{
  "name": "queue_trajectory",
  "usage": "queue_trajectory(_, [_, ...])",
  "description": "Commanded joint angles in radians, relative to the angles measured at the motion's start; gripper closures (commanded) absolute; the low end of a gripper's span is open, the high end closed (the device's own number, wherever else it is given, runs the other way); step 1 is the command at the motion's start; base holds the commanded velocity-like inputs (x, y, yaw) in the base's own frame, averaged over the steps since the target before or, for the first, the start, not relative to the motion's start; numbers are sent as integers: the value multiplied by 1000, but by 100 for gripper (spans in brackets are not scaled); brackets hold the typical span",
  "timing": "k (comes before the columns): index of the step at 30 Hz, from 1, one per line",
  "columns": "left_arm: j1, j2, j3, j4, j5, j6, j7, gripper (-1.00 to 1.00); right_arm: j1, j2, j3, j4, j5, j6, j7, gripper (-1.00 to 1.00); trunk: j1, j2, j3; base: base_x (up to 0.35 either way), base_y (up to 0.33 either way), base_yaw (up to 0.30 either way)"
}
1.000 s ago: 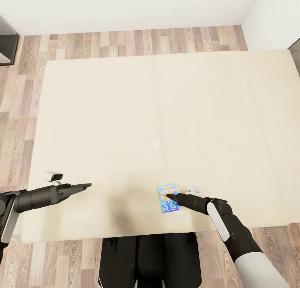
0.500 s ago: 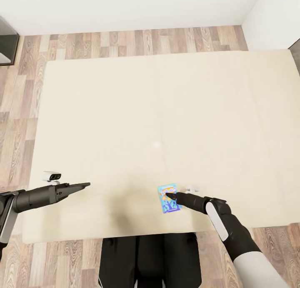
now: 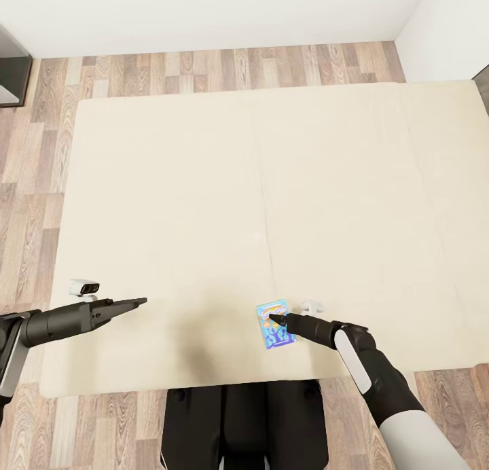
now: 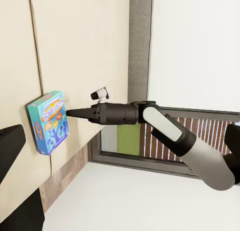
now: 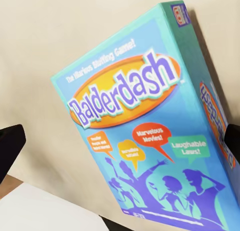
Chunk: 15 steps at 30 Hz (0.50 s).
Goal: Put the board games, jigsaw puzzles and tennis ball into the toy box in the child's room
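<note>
A light blue board game (image 3: pixel 275 325) with purple lettering lies flat on the beige mattress of the bed (image 3: pixel 238 185), close to its near edge. My right gripper (image 3: pixel 274 318) reaches over it, open, with its fingertips on the box's top. In the right wrist view the box (image 5: pixel 145 141) lies between the two dark fingers (image 5: pixel 9 148), with a gap on one side. The left wrist view shows the same box (image 4: pixel 47 122) and the right gripper (image 4: pixel 70 113) from the side. My left gripper (image 3: pixel 141 300) hovers over the mattress far to the left, open and holding nothing.
Wood-plank floor (image 3: pixel 204 66) surrounds the bed, with a white wall beyond. A dark piece of furniture (image 3: pixel 10 66) stands at the far left. The left wrist view shows a grey-framed window (image 4: pixel 125 158). The mattress beyond the box is bare.
The head view has shifted very slightly. Both grippers and the board game stand as before.
</note>
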State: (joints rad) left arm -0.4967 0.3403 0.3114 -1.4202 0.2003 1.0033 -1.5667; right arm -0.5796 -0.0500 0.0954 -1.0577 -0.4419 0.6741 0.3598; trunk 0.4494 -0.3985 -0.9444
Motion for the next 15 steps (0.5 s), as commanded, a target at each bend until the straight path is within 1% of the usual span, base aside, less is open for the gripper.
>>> queue_trajectory(1, [0, 0, 0, 0, -1, 11, -4, -100, 0, -1, 1, -1, -2, 4, 1, -100, 1, -2, -1, 0, 1, 0])
queue_trajectory(5, [0, 0, 0, 0, -1, 11, -4, -100, 0, 1, 1, -1, -3, 4, 1, -100, 1, -2, -1, 0, 13, 0])
queue_trajectory(10, [0, -1, 0, 0, -1, 11, -4, -100, 0, 0, 1, -1, -3, 4, 1, -100, 1, -2, -1, 0, 122, 0])
queue_trajectory(15, [0, -1, 0, 0, -1, 11, -4, -100, 0, -1, 1, -1, -3, 4, 1, -100, 1, -2, -1, 0, 42, 0])
